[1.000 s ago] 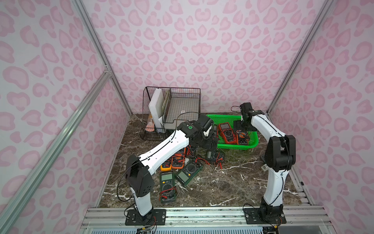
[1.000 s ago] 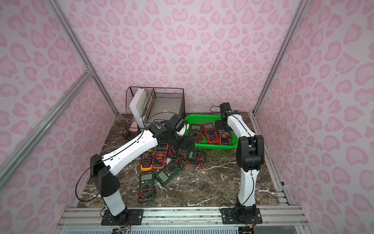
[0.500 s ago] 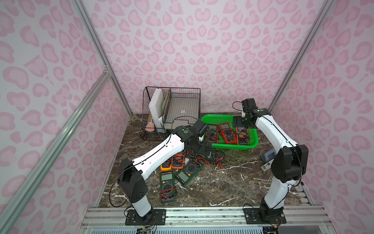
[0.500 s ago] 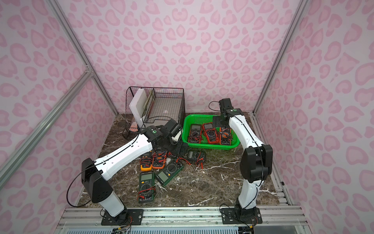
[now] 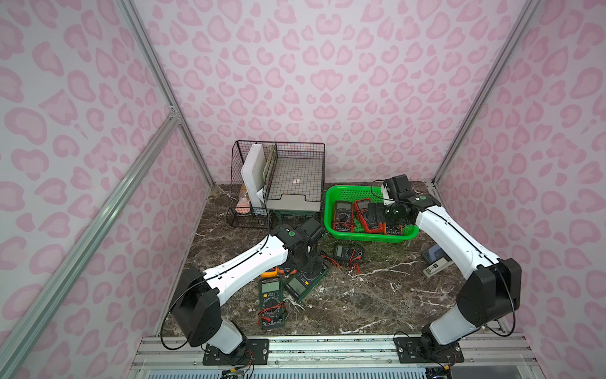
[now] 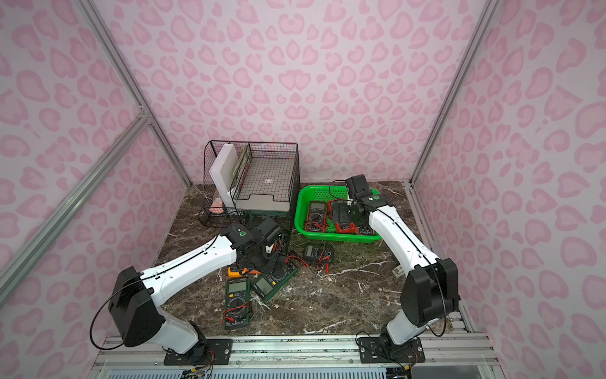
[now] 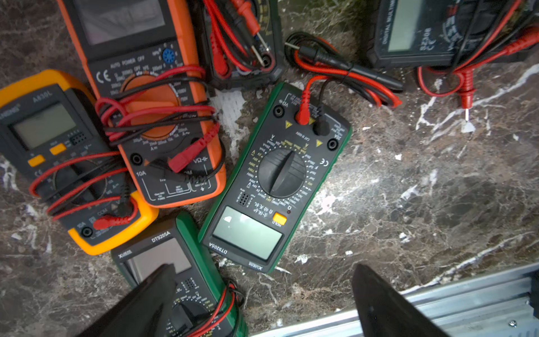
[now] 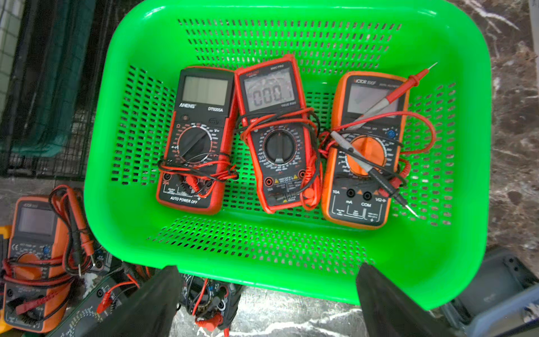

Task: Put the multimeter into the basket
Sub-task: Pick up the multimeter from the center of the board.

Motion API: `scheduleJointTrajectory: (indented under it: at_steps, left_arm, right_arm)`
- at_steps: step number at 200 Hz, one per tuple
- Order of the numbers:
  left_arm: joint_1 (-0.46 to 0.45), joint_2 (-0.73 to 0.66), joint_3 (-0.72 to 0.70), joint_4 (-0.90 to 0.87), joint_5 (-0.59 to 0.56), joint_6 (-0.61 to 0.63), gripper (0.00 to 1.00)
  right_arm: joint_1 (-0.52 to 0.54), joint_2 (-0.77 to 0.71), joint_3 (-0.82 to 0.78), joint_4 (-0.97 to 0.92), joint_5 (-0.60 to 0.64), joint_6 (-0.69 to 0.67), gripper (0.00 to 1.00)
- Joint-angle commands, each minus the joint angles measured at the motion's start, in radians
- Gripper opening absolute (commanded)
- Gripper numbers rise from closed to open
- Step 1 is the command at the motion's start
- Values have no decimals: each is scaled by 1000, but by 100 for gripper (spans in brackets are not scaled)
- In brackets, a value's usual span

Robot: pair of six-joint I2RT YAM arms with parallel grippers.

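Diagonally — green multimeter [image 5: 301,284], flat, display frontward

The left gripper [image 7: 264,271] has pulled back from the rim of the basket [image 5: 329,210] and now hangs over the heap of multimeters [image 5: 295,284] on the table in front of the basket. The left arm's elbow [image 5: 196,305] has sunk farther from the basket. The right arm's elbow [image 5: 488,288] has swung out and down, away from the basket, uncovering a grey-blue case [image 5: 434,256] beside it.
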Motion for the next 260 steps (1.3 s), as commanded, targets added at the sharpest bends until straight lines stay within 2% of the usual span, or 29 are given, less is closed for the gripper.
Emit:
scheduleJointTrajectory:
  at_steps: [1,34,82,135,178,223,260]
  left_arm:
    - [1,-34,-36,-4,-28,-72,99]
    - [1,-104,-96,-15,-72,-159,99]
    - [1,-163,-126,-88,-142,-276,98]
    - [1,-227,-197,-170,-157,-381,99]
    - [2,-289,-296,-174,-143,-441,99]
    - [15,-343,-397,-103,-124,-461,99]
    - [80,-364,-478,0,-47,-432,99]
  right_arm:
    - [23,-23,-38,37,-33,22,99]
    - [65,-39,-109,62,-52,26,99]
    - [118,-35,-134,83,-56,40,99]
    - [170,-33,-145,88,-43,60,99]
    - [201,-33,-160,92,-36,83,99]
    - [217,-24,-142,78,-25,87,99]
    - [223,-14,-123,61,-14,88,99]
